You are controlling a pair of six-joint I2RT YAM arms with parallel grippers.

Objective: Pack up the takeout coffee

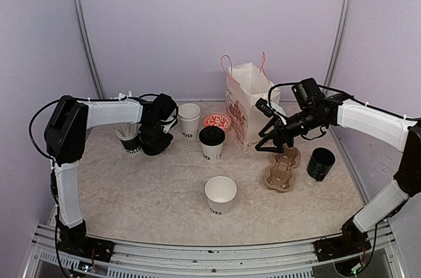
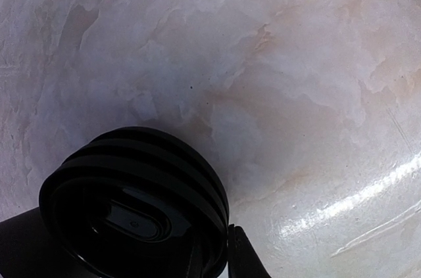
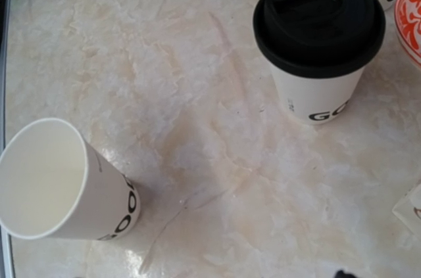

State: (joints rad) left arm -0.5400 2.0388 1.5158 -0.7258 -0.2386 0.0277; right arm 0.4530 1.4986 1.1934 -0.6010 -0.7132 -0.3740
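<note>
Take the probably light, crushable open cup gently around its wall, with right gripper spread; cannot tell for left gripper at lids

— Where's the lidded cup?
— Centre of the frame, on the table. The open cup stands below it, well apart.
— And behind it?
— A stack of cups to its upper left, a dish just above it, and the bag right of the dish.
— The right side?
— The carrier tray lies below the bag, with the pot just right of it.
— And left?
— The straw cup, with the stack of lids just to its right.
</note>
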